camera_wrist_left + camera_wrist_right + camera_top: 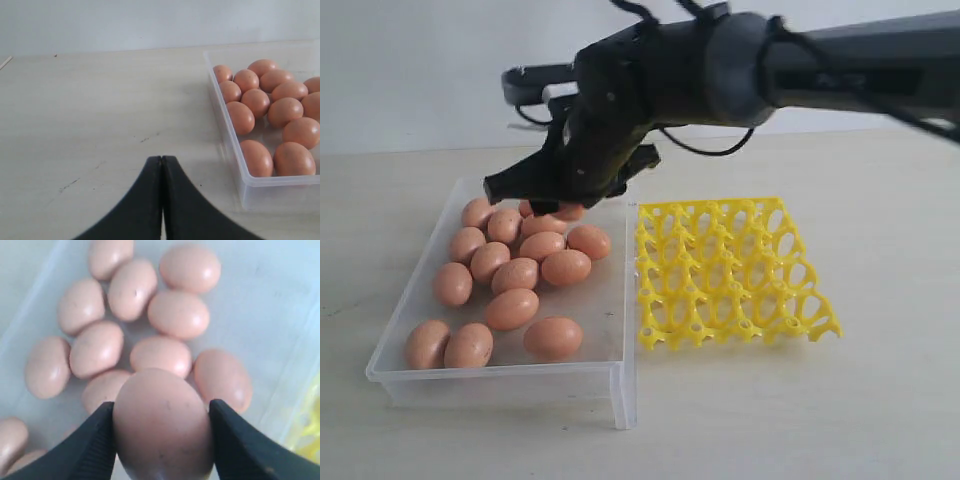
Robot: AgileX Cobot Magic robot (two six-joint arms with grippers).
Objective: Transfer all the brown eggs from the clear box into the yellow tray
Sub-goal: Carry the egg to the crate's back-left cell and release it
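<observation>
Pale tabletop (880,400): at the exterior view's left, your right gripper (161,445) pinches a brown egg (159,405) above the clear box (620,385); its smooth shell could slip, cracking those below.

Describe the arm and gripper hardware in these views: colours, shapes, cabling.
The right arm is a matte black rounded tube ending in a bulky black wrist, with thin black cables looping off it. The right gripper has black fingers with finely ribbed inner faces. The left gripper is smooth black, curving and tapering to narrow tips. No markings visible.
</observation>
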